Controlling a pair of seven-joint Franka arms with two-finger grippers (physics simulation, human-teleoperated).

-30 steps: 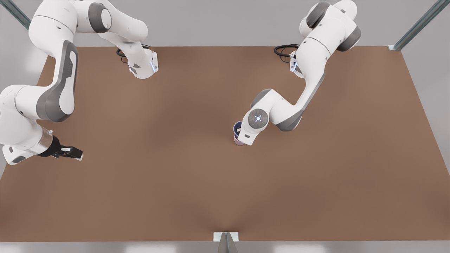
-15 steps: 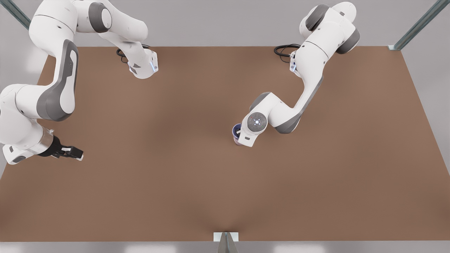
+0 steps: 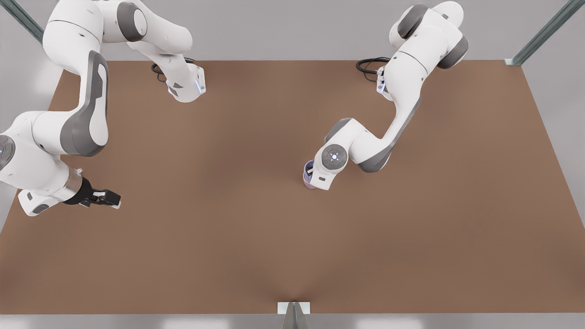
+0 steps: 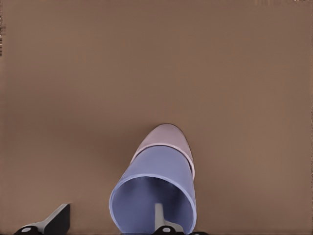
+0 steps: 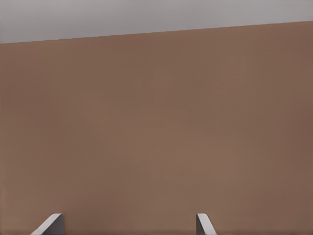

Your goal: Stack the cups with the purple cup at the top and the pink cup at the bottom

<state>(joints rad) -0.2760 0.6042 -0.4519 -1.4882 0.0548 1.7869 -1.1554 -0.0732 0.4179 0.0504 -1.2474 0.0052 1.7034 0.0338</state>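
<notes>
The purple cup (image 3: 307, 167) (image 4: 159, 169) sits nested in the pink cup (image 3: 310, 185) (image 4: 167, 136), standing near the table's middle. My left gripper (image 4: 110, 224) hangs right over them on the arm at the front view's right. It is open, one finger (image 4: 158, 215) inside the purple cup's mouth and the other finger (image 4: 54, 221) well outside its wall, touching nothing I can see. My right gripper (image 3: 109, 199) (image 5: 127, 223) is open and holds nothing, low over bare table at the front view's left.
The brown table (image 3: 228, 237) stretches flat around the cups. Both arm bases (image 3: 185, 84) (image 3: 384, 82) stand at its far edge with black cables. A small metal bracket (image 3: 293, 308) sits at the near edge's middle.
The right arm has slid a little toward the front view's right. The left hand has shifted only slightly over the cups, which stay put.
</notes>
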